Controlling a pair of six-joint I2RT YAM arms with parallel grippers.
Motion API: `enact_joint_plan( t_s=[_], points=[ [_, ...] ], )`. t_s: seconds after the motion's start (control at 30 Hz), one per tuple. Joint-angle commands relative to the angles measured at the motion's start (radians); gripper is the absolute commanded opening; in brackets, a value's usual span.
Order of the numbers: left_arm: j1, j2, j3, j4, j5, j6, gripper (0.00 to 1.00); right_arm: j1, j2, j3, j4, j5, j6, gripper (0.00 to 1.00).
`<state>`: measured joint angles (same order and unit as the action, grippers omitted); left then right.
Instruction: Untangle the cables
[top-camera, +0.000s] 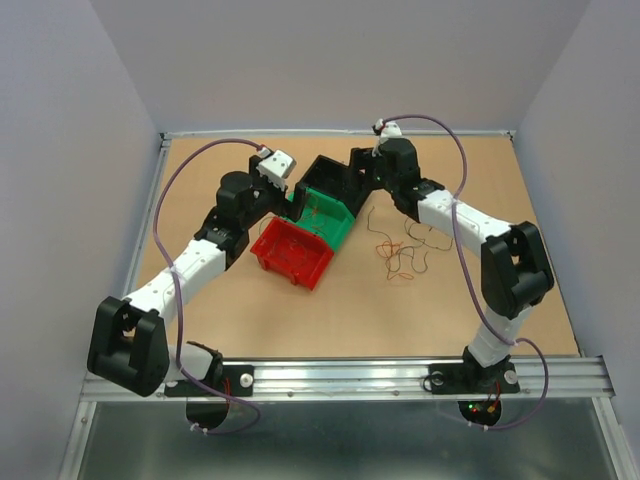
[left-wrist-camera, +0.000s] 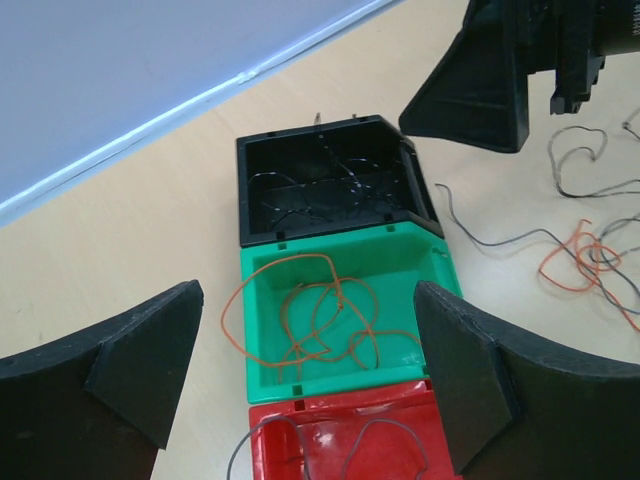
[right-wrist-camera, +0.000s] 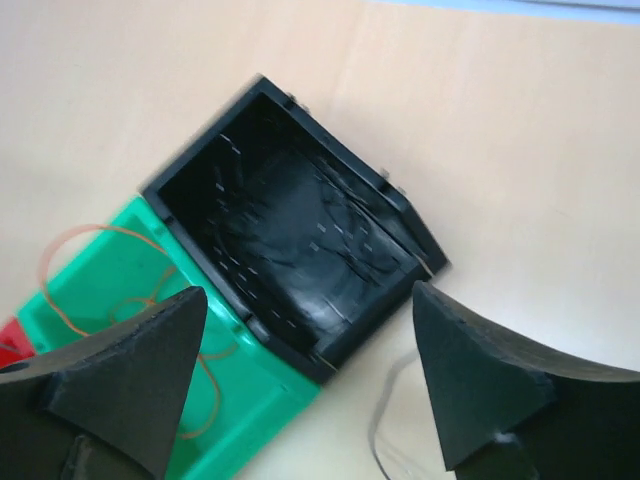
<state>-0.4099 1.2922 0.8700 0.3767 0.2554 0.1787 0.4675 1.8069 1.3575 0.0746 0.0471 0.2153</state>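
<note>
On the tan table (top-camera: 250, 320): three plastic bins in a touching row, a black bin (top-camera: 325, 172), a green bin (top-camera: 335, 225) and a red bin (top-camera: 293, 252).
Hair-thin dark and orange cables (top-camera: 400, 248) lie loose just right of the bins, more strands inside each bin. Left gripper (left-wrist-camera: 307, 330), right gripper (right-wrist-camera: 308, 300): both jaws spread, holding nothing.

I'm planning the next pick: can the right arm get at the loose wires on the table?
Probably yes: the right pincer hangs open over the black bin, and the loose wires lie in the open beside it.
</note>
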Motion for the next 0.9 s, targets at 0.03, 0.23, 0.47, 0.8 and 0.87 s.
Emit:
enact_joint_plan(
  t_s=[0.03,0.23,0.47,0.8,0.87],
  points=[
    [-0.003,-0.042,-0.011,0.062,0.166,0.041,0.99,0.01,-0.136,-0.104,-0.151,0.278,0.074,0.95],
    [-0.03,-0.044,-0.012,0.047,0.159,0.084,0.99,-0.032,-0.207,-0.207,-0.341,0.536,0.162,1.0],
    [-0.044,-0.062,-0.023,0.047,0.142,0.094,0.99,-0.079,-0.173,-0.233,-0.381,0.522,0.21,1.0],
    [-0.046,-0.054,-0.022,0.048,0.131,0.094,0.99,-0.093,0.058,-0.121,-0.397,0.471,0.208,1.0],
    [-0.047,-0.048,-0.022,0.048,0.125,0.094,0.99,-0.099,0.081,-0.103,-0.403,0.453,0.199,0.96]
  ],
)
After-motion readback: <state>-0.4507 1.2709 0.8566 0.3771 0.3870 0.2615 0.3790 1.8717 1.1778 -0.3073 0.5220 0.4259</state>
